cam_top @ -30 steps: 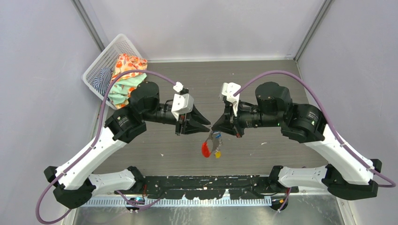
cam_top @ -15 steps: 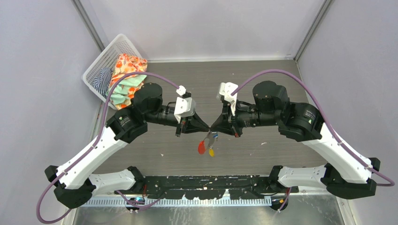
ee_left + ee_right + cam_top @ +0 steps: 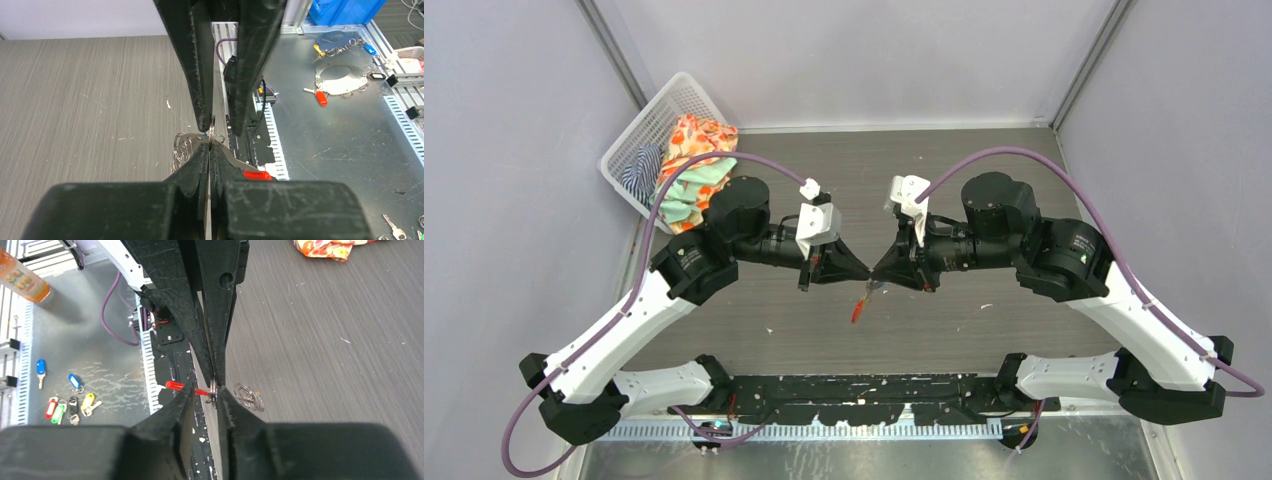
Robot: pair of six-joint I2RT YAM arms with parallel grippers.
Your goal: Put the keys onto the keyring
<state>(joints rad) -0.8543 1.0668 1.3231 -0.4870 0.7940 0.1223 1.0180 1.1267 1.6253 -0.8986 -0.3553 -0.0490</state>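
Both grippers meet tip to tip above the middle of the table. The keyring's thin metal ring (image 3: 212, 131) stands edge-on between them, and my left gripper (image 3: 209, 147) is shut on it. Its red tag (image 3: 856, 310) hangs below, and more metal loops (image 3: 181, 148) dangle beside the fingers. My right gripper (image 3: 207, 392) has its jaws slightly apart; the ring (image 3: 214, 389) rests against one finger, with a gap on the side of the red tag (image 3: 176, 385). Of the keys, only a blue speck (image 3: 205, 134) shows by the ring; the rest is hidden.
A white basket (image 3: 646, 128) with patterned cloth stands at the back left. Beyond the table's near edge lie spare keys and tags (image 3: 70, 400), more key bunches (image 3: 340, 85) on a metal bench, and an orange bottle (image 3: 22, 275).
My left gripper shut on the ring. The right jaws parted a little. The tag turned edge-on and the yellow key went out of sight.
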